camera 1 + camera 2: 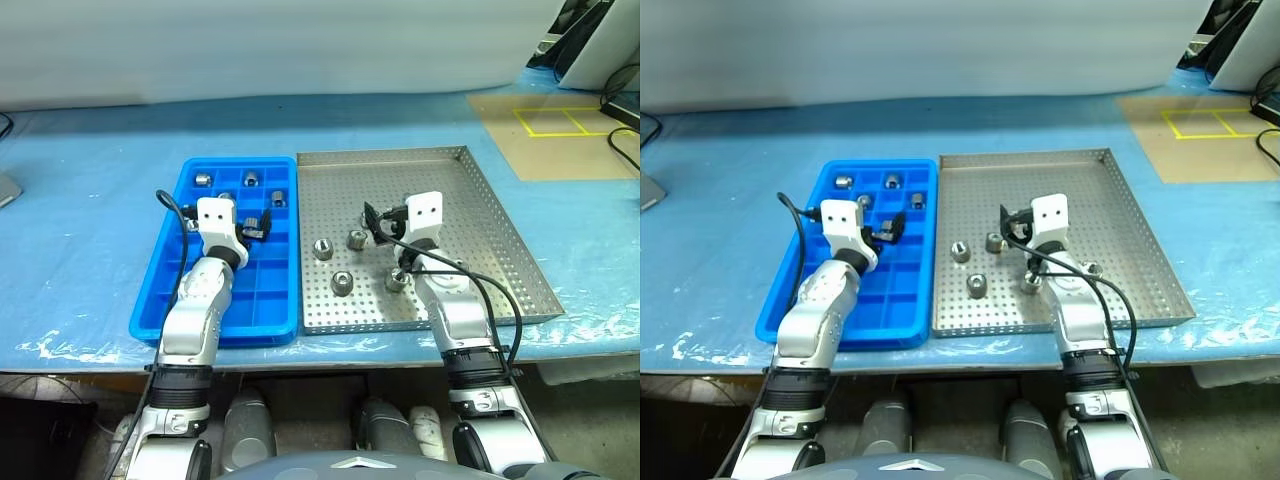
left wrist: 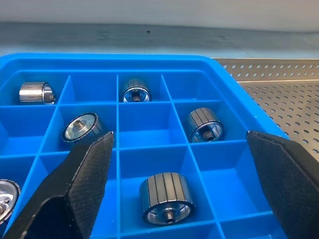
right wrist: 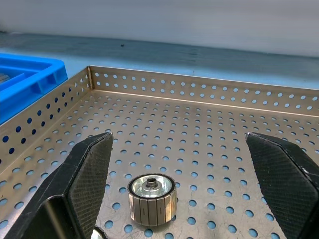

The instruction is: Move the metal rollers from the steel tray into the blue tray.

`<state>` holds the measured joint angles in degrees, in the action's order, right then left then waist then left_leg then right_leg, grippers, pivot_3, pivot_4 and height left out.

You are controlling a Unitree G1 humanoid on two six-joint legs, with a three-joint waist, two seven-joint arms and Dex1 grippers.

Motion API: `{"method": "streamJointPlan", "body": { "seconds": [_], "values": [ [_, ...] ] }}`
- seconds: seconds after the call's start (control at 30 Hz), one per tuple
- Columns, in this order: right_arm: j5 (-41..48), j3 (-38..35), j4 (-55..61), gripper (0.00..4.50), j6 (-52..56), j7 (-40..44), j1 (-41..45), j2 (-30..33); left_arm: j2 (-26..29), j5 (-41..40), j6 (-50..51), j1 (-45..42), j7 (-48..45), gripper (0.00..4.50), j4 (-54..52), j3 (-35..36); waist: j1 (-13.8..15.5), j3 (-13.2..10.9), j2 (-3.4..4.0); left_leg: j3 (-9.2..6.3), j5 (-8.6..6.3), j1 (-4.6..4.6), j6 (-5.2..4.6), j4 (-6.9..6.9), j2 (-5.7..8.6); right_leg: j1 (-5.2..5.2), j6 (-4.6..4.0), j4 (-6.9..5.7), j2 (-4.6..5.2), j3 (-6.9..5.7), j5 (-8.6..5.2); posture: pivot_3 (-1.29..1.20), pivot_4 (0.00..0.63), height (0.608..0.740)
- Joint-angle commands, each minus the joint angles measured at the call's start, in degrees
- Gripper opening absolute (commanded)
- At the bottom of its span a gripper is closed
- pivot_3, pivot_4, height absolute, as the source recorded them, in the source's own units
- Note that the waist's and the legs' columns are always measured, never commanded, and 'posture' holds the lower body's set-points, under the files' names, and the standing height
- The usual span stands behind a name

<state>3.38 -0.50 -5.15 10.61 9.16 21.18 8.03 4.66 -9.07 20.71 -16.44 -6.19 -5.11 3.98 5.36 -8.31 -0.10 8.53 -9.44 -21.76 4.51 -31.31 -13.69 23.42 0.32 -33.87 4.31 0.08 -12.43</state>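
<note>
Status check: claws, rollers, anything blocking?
Left claw open over blue tray. Right claw open over steel tray, roller between fingers. At least six rollers remain there. No obstruction.

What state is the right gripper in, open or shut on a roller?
Open. Right gripper fingers stand wide apart, and a roller sits untouched between them on the steel tray.

Rollers (image 3: 151, 198): shiny grey, ribbed sides. Steel tray (image 1: 480, 215): silver, perforated dot pattern. Blue tray (image 2: 149, 64): bright blue grid. Table cover (image 1: 90, 200): light blue.
</note>
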Motion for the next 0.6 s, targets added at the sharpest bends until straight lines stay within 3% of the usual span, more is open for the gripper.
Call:
{"method": "streamJointPlan", "body": {
  "seconds": [0.03,0.6],
  "values": [
    [0.1,-0.6,0.9,4.48,-1.2,0.2,1.1,0.3,0.0,-0.4,-0.7,-1.0,-0.1,4.50,-1.0,0.2,0.0,0.0,0.00,0.00,0.00,0.00,0.00,0.00,0.00,0.00,0.00,0.00,0.00,0.00,0.00,0.06,0.150,0.740],
    [0.3,-0.5,-1.8,4.48,-3.6,1.5,1.8,0.8,0.5,-1.1,0.2,-1.7,-2.2,4.50,-0.3,-0.3,0.0,0.0,0.00,0.00,0.00,0.00,0.00,0.00,0.00,0.00,0.00,0.00,0.00,0.00,0.00,0.06,0.150,0.740]
  ]
}}
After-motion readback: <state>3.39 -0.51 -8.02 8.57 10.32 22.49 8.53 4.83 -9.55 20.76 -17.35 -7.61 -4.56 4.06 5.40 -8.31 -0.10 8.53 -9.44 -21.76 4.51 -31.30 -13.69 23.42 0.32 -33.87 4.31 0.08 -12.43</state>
